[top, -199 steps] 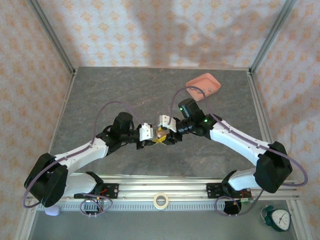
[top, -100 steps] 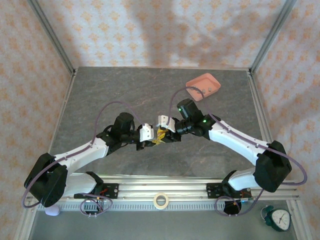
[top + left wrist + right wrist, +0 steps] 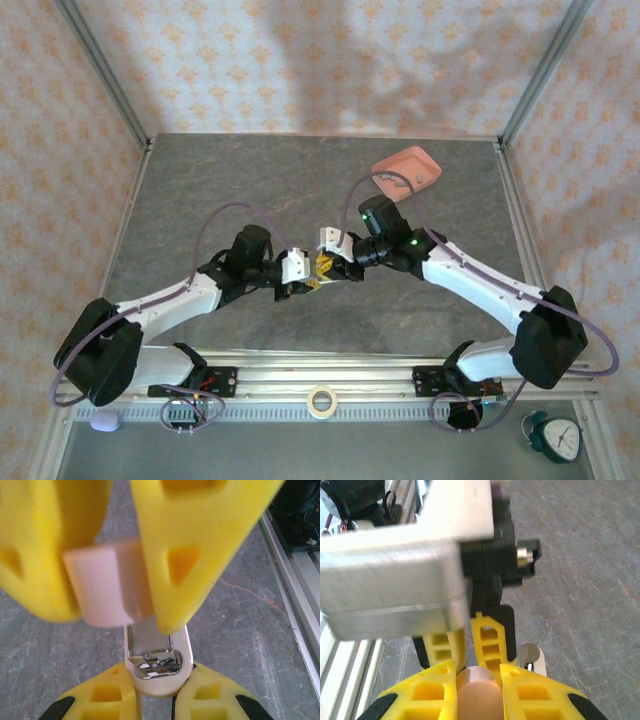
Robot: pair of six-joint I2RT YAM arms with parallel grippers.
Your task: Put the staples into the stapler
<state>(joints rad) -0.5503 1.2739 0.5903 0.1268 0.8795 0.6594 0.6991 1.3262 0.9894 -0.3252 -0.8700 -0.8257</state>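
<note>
Pink stapler (image 3: 105, 590) clamped by left pincer (image 3: 157, 672)

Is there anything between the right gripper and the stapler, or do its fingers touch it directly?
Nothing visible stands between them. The right gripper has its fingers against both sides of the pink part of the stapler, while the left gripper clamps the white end with the metal channel.

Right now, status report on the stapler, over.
Left end effector shut on the stapler, white end. Right end effector shut on its pink part. Pink tray sits apart, farther back.
</note>
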